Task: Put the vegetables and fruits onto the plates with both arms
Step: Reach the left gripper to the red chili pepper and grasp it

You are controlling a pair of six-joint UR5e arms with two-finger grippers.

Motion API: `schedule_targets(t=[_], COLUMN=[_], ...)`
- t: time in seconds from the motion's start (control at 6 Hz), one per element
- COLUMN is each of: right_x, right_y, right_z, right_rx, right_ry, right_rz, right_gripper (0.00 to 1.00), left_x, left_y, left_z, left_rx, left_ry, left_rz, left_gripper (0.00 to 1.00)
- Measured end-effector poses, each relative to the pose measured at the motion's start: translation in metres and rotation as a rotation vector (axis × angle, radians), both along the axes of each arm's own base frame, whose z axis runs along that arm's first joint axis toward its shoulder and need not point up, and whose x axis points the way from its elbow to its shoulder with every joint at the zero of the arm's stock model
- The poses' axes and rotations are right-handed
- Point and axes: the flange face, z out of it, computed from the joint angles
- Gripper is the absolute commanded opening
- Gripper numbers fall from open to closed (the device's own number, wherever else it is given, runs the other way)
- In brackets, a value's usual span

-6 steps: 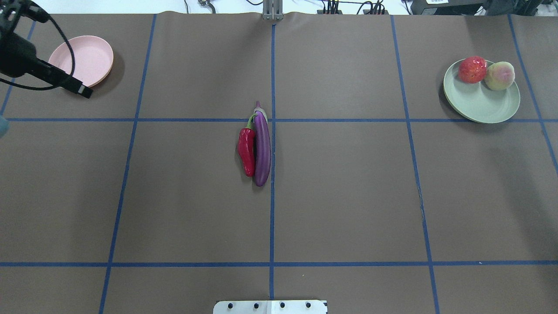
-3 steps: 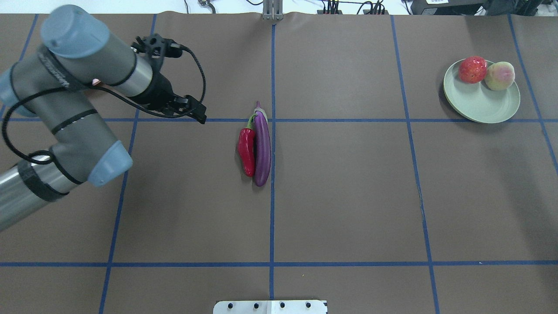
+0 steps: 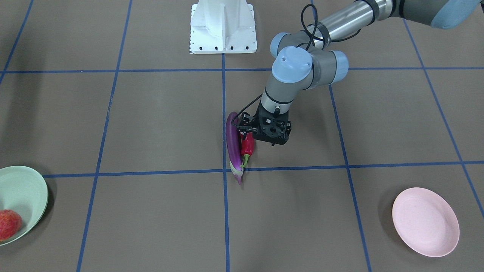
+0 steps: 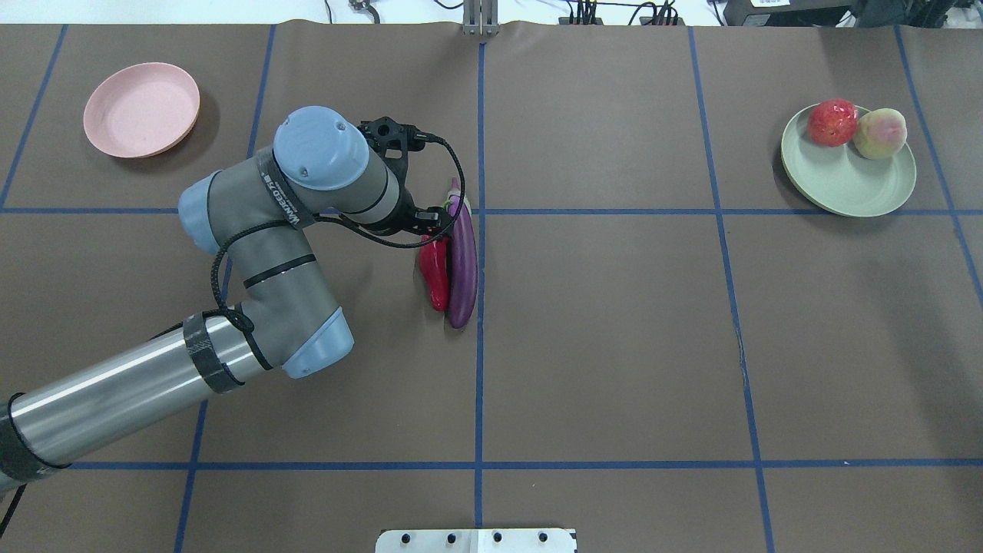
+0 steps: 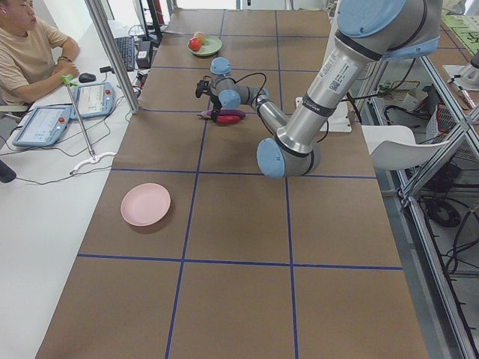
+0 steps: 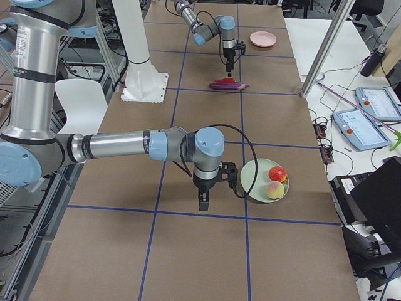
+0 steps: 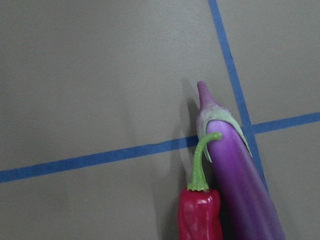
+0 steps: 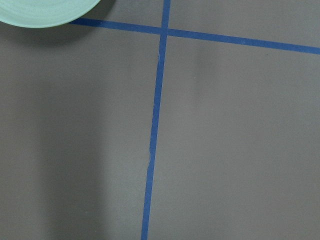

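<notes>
The purple eggplant (image 4: 462, 261) and the red pepper (image 4: 435, 275) lie side by side, touching, at the table's middle. They also show in the left wrist view, eggplant (image 7: 235, 165) and pepper (image 7: 200, 215). My left gripper (image 4: 435, 226) hangs low over the pepper's stem end, open, holding nothing; it also shows in the front view (image 3: 244, 130). The pink plate (image 4: 142, 110) is empty at the far left. The mint plate (image 4: 848, 180) at the far right holds the pomegranate (image 4: 832, 122) and the peach (image 4: 880, 133). My right gripper (image 6: 203, 202) hovers beside the mint plate; I cannot tell whether it is open.
The white pedestal (image 3: 223, 26) stands at the robot's side of the table. Blue tape lines (image 4: 480, 384) cross the brown mat. An operator (image 5: 30, 52) sits at a side desk past the table's far edge.
My left arm swept from beside the pink plate at the far left to the middle; its gripper now hangs over the pepper. The vegetables, fruits and plates have not moved.
</notes>
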Motion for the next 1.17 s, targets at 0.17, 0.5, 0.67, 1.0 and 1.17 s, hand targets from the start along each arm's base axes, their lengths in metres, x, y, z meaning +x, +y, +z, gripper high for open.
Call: schedule_targets(t=[0.17, 0.5, 0.67, 1.0, 1.17], right_x=[0.000, -0.001, -0.001, -0.002, -0.003], right_y=[-0.001, -0.002, -0.003, -0.003, -0.003], right_z=[0.000, -0.002, -0.002, -0.002, -0.003], right_rx=[0.001, 0.003, 0.004, 0.004, 0.004], right_ry=[0.000, -0.008, -0.010, -0.012, -0.022], right_rz=[0.000, 0.000, -0.001, -0.002, -0.002], right_gripper=[1.00, 1.00, 1.00, 1.00, 1.00], left_x=[0.008, 0.019, 0.029, 0.040, 0.043], left_y=[0.000, 0.006, 0.013, 0.020, 0.021], left_z=[0.006, 0.009, 0.003, -0.004, -0.001], left_rx=[-0.004, -0.018, -0.035, -0.050, -0.053], left_ry=[-0.017, -0.024, -0.016, -0.009, -0.015], left_rz=[-0.008, -0.006, -0.008, -0.004, -0.004], left_gripper=[0.82, 0.82, 0.79, 0.14, 0.00])
